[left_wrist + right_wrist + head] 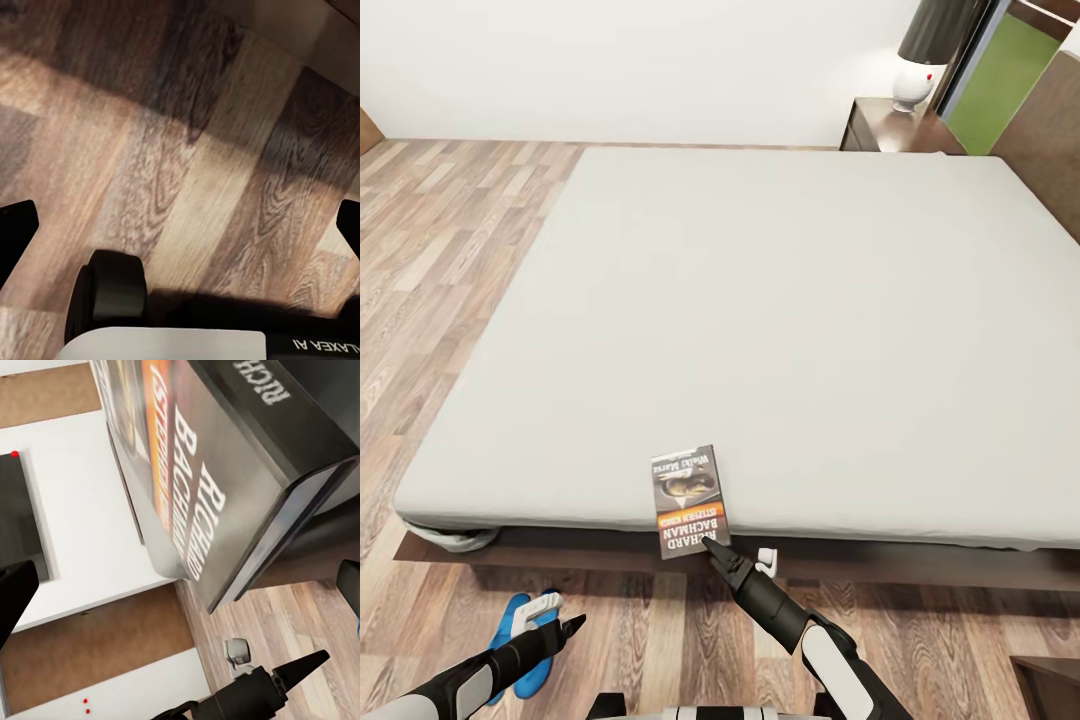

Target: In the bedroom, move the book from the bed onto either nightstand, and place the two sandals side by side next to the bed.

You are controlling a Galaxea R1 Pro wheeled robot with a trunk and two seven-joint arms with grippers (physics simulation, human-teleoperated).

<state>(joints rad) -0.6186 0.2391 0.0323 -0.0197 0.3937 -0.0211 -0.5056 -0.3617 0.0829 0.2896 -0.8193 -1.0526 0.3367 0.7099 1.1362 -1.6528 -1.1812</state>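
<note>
— While the right gripper (718,548) sits at the near edge of the book (688,500), is it holding it?

— I can't tell. In the right wrist view the book (217,487) looms just ahead of the fingers, its end overhanging the edge of the bed (760,330), but contact isn't visible.

— How would you take it?

— One finger above the overhanging end, one below, pinching the spine side and lifting level so the pages don't fan.

— And then?

— Carry it to the nightstand (885,128), far ahead and to the gripper's right, by the lamp (930,50).

— The other arm?

— The left gripper (565,628) hangs spread wide over the floor (187,150), just beside a blue sandal (518,640).
</note>
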